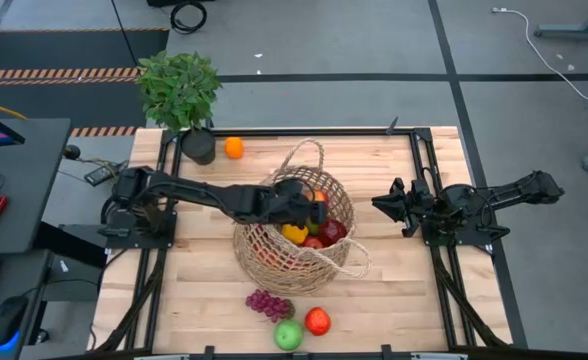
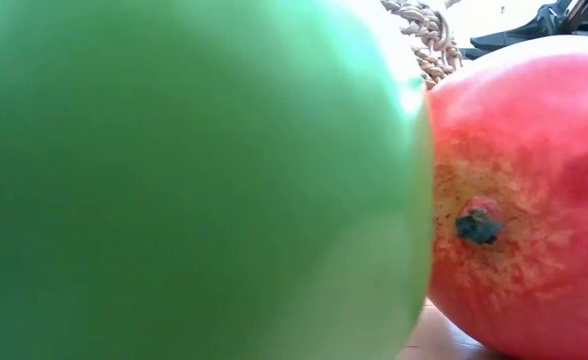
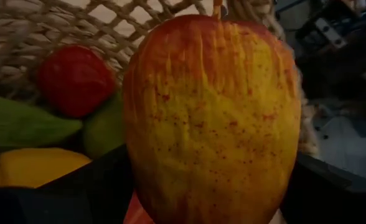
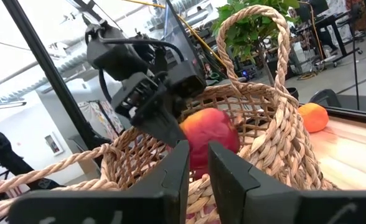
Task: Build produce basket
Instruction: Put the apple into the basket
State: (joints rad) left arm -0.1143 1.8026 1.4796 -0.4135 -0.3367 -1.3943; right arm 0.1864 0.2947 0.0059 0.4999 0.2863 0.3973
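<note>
My left gripper [image 1: 314,203] over basket [image 1: 264,255], holding a fruit | my right gripper [image 1: 382,203] closed, beside basket | grapes [image 1: 265,301], green apple [image 1: 288,335], red apple [image 1: 318,321] on table [image 1: 394,300]

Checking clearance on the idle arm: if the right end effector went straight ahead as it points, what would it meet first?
Probably the near wall of the round tan wicker basket; the right end effector, shut, points straight at it.

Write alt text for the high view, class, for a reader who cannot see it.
The left gripper holds a red-yellow apple over the wicker basket, which already contains peppers and other produce. Purple grapes, a green apple, a red apple and an orange remain on the table. The right gripper waits to the right, fingers shut.
</note>
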